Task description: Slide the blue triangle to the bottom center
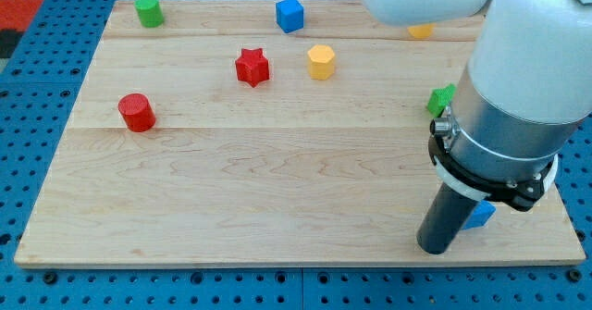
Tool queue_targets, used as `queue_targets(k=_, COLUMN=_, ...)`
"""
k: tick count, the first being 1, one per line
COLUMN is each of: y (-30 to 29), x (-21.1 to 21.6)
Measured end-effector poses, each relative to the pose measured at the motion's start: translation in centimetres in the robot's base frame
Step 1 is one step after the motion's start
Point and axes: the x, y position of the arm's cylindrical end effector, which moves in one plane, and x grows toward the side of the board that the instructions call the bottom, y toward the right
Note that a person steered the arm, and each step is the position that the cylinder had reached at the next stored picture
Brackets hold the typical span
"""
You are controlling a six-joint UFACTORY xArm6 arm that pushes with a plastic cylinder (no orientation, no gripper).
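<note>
The blue triangle (481, 216) lies near the board's bottom right corner, mostly hidden behind the arm; only a small blue piece shows. My tip (435, 249) rests on the board just left of and slightly below that blue piece, very close to it or touching; I cannot tell which.
A green cylinder (148, 10) and a blue cube (289, 15) lie near the top edge. A red star (252, 67), a yellow hexagon (320, 61) and a red cylinder (137, 112) lie in the upper left half. A green block (440, 98) and a yellow block (421, 31) peek from behind the arm.
</note>
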Motion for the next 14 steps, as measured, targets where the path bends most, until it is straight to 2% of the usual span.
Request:
queue_targets(k=2, y=12.6, x=-0.9)
queue_targets(k=3, y=11.3, x=-3.8)
queue_targets(k=4, y=2.8, x=-3.8)
queue_targets(k=5, y=-3.9, x=-2.0)
queue_targets(k=6, y=-4.0, x=-2.1)
queue_targets(k=7, y=2.5, x=-2.5)
queue_targets(k=8, y=5.1, x=1.1)
queue_targets(k=10, y=4.6, x=2.0)
queue_targets(k=11, y=3.3, x=1.9)
queue_targets(k=13, y=-12.0, x=2.0)
queue_targets(k=14, y=-9.8, x=1.9)
